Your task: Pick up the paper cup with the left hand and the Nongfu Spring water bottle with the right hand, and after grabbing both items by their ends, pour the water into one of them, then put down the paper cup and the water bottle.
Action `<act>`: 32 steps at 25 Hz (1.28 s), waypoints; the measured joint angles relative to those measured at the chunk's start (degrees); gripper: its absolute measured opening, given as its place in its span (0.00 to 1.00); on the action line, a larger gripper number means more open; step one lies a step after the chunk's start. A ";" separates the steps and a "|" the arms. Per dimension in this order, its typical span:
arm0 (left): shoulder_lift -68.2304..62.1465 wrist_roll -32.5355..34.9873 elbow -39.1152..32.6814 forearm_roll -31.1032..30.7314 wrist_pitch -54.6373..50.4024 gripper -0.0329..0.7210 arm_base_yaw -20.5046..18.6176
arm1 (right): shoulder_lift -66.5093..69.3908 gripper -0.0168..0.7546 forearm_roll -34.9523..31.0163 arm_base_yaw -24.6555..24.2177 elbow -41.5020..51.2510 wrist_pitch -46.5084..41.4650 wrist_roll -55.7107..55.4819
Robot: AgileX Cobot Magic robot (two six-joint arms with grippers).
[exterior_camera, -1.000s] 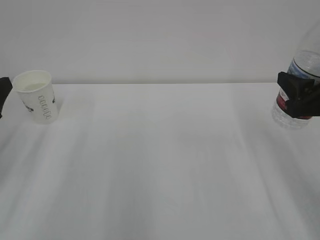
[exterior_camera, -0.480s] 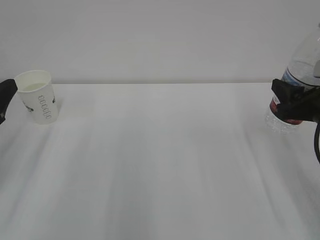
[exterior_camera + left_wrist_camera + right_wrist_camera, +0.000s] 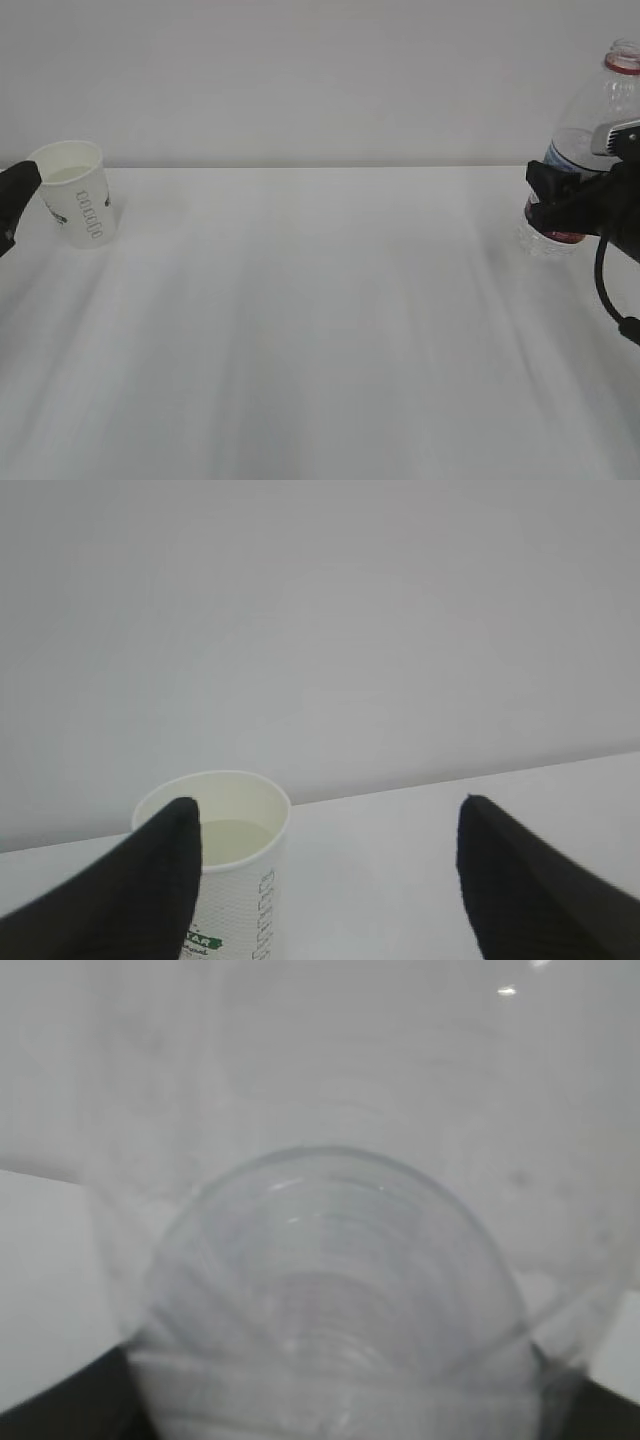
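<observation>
Gripping bottle (image 3: 580, 150) with right hand (image 3: 560, 205); cup (image 3: 78, 195) beside left hand (image 3: 15, 200)

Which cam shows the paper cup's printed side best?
Exterior view: the whole paper cup shows side-on at the table's left edge, lettering visible, with the left claw beside it. The left wrist view shows only the rim, the pale inside and part of the print between the claw's fingers. The right wrist view misses it.
</observation>
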State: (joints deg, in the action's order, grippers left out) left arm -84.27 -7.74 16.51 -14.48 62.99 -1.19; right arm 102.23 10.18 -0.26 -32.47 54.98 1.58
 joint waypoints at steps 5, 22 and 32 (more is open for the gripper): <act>0.00 0.00 0.00 -0.31 0.00 0.80 0.00 | 2.70 0.59 -0.07 0.00 -2.86 0.00 0.46; 0.00 0.00 0.00 -0.45 0.00 0.80 0.00 | 11.31 0.59 -0.34 0.00 -7.24 0.24 0.67; 0.00 0.00 0.00 -0.53 0.00 0.80 0.00 | 12.77 0.59 -0.34 0.00 -7.80 1.42 0.67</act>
State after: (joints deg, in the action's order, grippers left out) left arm -84.27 -7.74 16.51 -15.00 62.99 -1.19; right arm 115.01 9.84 -0.26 -40.27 56.40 2.25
